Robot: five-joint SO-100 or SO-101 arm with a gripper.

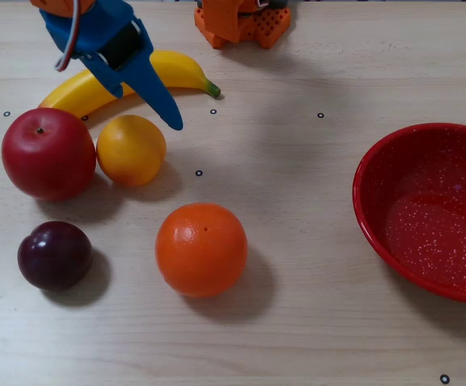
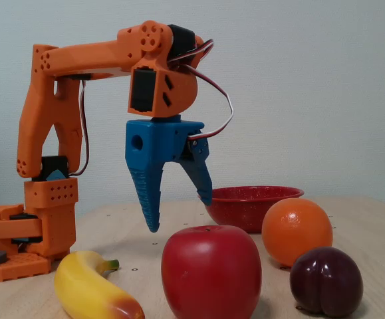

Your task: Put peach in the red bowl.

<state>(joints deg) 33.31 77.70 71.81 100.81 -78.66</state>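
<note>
- In a fixed view from above, the peach (image 1: 131,149) is the landmark: it lies on the table (image 1: 297,201), touching or almost touching the apple (image 1: 48,153) on its left.
- The banana (image 1: 104,84) curves just behind the peach; the orange (image 1: 201,249) sits near it toward the front and right, the plum (image 1: 55,255) toward the front and left.
- The bowl (image 1: 377,225) is well apart from the peach, at the right edge, and holds nothing.
- The gripper (image 1: 140,84) hangs behind the peach, over the banana. Only one blue finger shows clearly here, its tip pointing just past the peach's right side.
- In a fixed view from the side, the gripper (image 2: 179,212) is spread wide and holds nothing, both tips clear of the table. The peach is hidden behind the apple (image 2: 211,271).
- Judged risks: the fruit are crowded, so a descending finger could land on the apple or banana and stop short of a grasp.
- A finger striking the round peach off-centre would likely roll it away toward the orange (image 2: 296,230).
</note>
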